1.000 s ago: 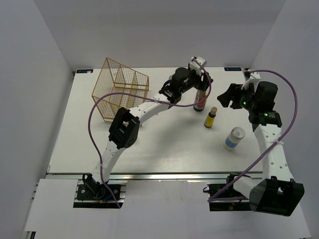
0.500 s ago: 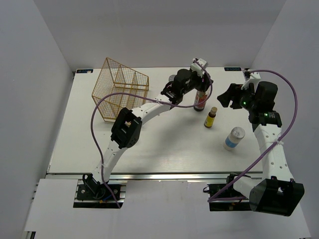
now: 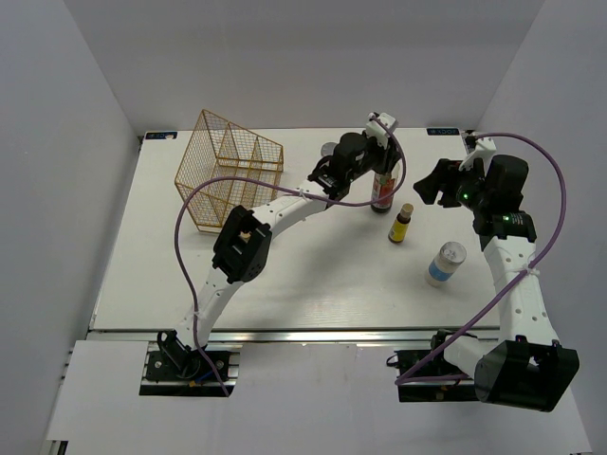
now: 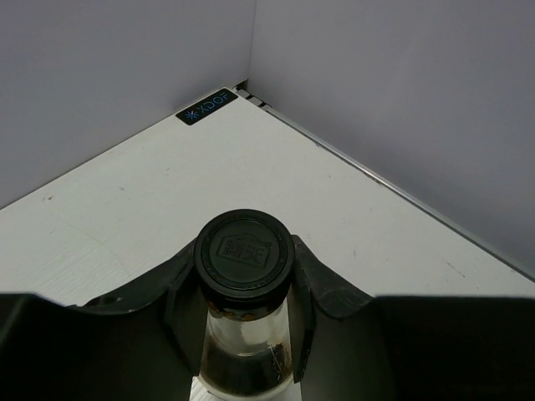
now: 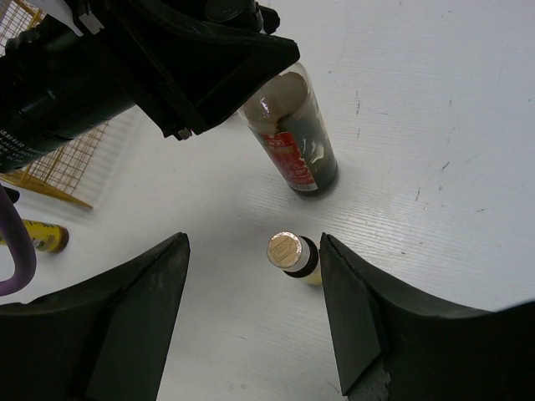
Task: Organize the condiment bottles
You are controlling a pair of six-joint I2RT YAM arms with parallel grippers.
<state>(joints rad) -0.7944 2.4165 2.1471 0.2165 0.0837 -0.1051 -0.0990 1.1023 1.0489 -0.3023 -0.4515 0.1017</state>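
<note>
Since the left gripper (image 4: 244, 322) is clamped on the neck of the tall clear black-capped red-labelled bottle (image 4: 243, 251), a straight, upright lift is advised; right gripper (image 5: 255, 251) is seen parted, empty.

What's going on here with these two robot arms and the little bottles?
The left gripper is closed around the neck of the tall dark bottle, just under its black cap; the bottle stands upright on the table. The right gripper hangs open above the small yellow bottle, not touching it. A white jar stands apart, nearer the right arm, and the gold wire rack sits off to the left.
</note>
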